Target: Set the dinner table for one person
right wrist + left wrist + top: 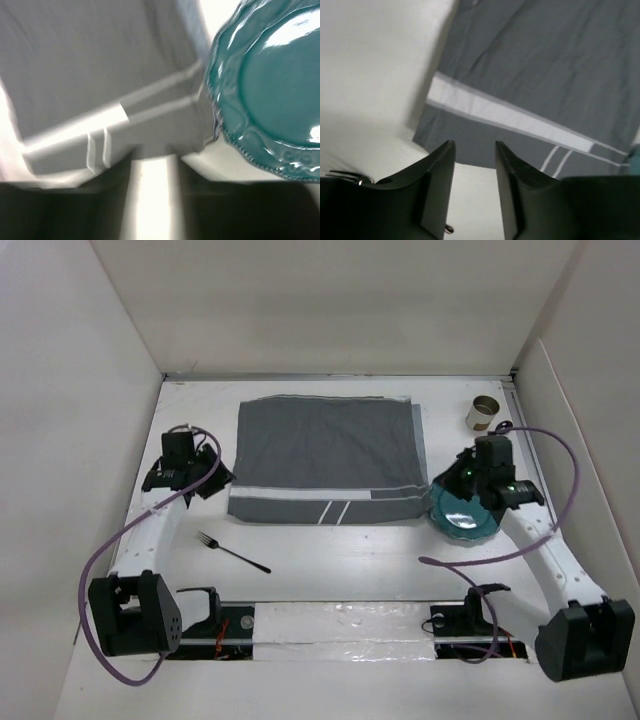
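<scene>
White counter (340,560) spanning beneath both arms, grey striped cloth (325,455) at centre, teal plate (455,518) at cloth's right edge, fork (233,552) front left, left pincer (475,150) narrowly parted, empty, right pincer (152,162) nearly shut, empty, beside plate

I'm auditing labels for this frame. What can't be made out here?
Teal plate: top view, far side under the right arm; right wrist view, cut by the frame edge.
Fork: left wrist view, only tines show past a finger.
Tan cup: top view, too small to see inside.
</scene>
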`<state>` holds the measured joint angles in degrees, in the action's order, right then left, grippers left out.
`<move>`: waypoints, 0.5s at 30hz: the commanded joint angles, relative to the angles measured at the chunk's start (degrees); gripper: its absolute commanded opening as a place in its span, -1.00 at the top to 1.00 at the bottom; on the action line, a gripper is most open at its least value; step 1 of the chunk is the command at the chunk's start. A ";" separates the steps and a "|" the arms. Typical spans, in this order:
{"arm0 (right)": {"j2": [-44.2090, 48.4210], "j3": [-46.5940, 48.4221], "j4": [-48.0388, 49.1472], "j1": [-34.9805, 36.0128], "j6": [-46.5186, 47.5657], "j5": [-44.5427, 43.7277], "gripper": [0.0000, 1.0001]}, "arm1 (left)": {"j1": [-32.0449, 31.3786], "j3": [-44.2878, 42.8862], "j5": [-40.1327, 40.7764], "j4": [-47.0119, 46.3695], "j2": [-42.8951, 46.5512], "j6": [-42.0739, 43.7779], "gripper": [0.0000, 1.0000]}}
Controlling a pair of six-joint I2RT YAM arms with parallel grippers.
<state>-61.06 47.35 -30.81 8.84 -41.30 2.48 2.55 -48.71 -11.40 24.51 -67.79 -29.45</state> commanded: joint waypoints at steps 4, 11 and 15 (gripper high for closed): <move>8.23 -4.35 -4.96 -16.36 -13.35 -6.62 1.00 | -7.36 -4.82 -5.39 -4.63 3.10 1.94 0.75; -0.45 -4.47 -4.89 -26.03 -12.15 -13.66 0.06 | -29.85 -7.44 -0.04 -9.22 -1.63 1.33 1.00; -11.43 -1.21 -7.41 -33.52 -12.14 -9.97 -0.38 | -43.39 -12.18 3.66 -10.18 -5.94 0.36 0.91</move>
<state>-68.34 43.64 -36.49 -20.73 -53.17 -7.66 -35.48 -56.47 -11.09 16.91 -72.60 -28.75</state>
